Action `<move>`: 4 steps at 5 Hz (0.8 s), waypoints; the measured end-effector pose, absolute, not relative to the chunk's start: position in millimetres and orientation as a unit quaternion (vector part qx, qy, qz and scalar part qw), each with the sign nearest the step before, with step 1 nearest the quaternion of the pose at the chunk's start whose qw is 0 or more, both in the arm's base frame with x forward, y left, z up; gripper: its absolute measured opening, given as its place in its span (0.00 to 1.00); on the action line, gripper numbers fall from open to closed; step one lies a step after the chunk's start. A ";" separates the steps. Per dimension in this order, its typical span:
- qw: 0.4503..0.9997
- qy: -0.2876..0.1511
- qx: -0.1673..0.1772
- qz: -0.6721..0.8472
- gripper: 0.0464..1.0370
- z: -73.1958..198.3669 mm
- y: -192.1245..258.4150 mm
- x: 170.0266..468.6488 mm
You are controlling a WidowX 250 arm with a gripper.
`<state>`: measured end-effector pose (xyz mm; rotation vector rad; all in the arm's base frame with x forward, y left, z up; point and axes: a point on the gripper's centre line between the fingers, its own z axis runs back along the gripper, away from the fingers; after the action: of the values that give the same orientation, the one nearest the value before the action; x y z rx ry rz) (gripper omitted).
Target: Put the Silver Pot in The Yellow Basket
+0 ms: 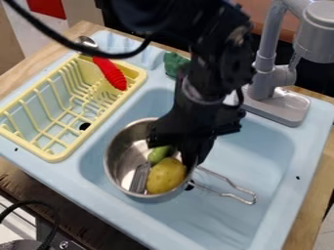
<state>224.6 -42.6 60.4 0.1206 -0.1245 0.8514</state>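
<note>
Hanging over the right side of the round silver metal pot [118, 155], the black two-finger gripper [177, 149] is at the centre of the frame; whether its jaws are clenched or released, I cannot tell. The pot sits in the pale blue plastic sink [264, 156], its wire handle [225, 185] pointing lower right, close to the yellow slatted plastic basket [55, 155] at upper left.

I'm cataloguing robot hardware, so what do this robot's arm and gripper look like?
The arm is black and jointed, with chunky, angular segments and a greyish curved band near the wrist. The gripper is black too, with a broad, blocky body. A black cable loops beside the arm.
</note>
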 end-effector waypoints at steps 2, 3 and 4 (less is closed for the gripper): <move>0.911 -0.043 0.055 0.405 0.01 90.1 -5.3 235.8; 0.919 -0.041 0.043 0.389 0.01 100.8 23.6 238.8; 0.921 -0.042 0.033 0.386 0.01 108.6 61.7 239.2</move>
<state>239.2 61.7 108.6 0.0673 -0.0856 0.7919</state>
